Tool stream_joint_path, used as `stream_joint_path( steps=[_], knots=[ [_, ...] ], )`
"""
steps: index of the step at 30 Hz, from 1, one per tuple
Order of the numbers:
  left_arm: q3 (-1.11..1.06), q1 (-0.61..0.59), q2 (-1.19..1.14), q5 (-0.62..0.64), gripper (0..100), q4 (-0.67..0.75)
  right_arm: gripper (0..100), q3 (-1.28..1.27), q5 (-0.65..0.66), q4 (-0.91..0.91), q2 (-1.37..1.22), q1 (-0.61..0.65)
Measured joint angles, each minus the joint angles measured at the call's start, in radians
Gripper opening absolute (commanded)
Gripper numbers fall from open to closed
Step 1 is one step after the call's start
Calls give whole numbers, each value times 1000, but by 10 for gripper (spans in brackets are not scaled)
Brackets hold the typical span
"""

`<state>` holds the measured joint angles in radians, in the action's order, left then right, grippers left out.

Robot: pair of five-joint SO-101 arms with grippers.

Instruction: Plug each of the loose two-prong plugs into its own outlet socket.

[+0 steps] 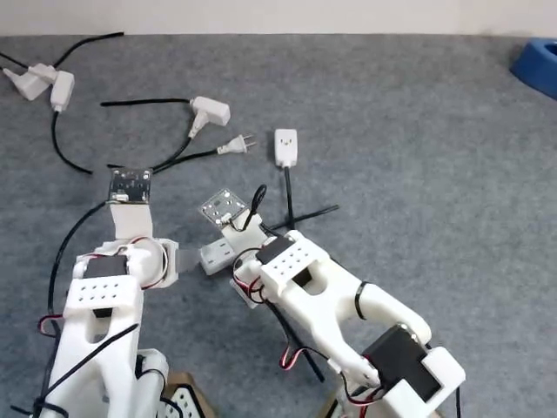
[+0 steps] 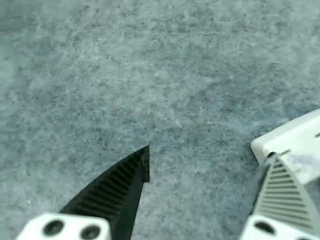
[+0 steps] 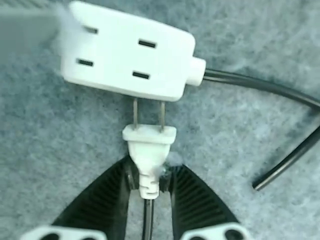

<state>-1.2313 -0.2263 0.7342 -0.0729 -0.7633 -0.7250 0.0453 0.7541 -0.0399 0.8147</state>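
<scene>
My right gripper [image 3: 149, 176] is shut on the neck of a white two-prong plug [image 3: 149, 145]. Its two prongs touch the side edge of the white outlet block [image 3: 127, 52], whose slots face up. In the high view that block [image 1: 216, 256] lies between both grippers, the right gripper [image 1: 239, 248] on one side and the left gripper [image 1: 178, 259] on the other. My left gripper [image 2: 209, 154] is open just above the carpet, with a corner of the outlet block [image 2: 295, 142] against its pale finger [image 2: 282, 192]. Another loose two-prong plug [image 1: 235, 145] lies farther back.
More white plugs and adapters with black cords lie behind on the grey carpet: one [image 1: 285, 146] at centre, one [image 1: 209, 111] to its left, a pair [image 1: 48, 84] at far left. A blue object [image 1: 538, 65] sits at the back right corner. A black cord runs off the block.
</scene>
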Motion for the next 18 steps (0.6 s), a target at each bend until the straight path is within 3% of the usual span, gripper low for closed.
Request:
stream_joint_path(
  steps=[6,10,18],
  knots=[
    [0,-6,0,0,348,0,6,9,3,21,0,0],
    [40,-5,0,0,348,-14,6,103,91,133,0,2],
    [288,-21,0,-8,348,-265,6,104,152,272,261,5]
  ],
)
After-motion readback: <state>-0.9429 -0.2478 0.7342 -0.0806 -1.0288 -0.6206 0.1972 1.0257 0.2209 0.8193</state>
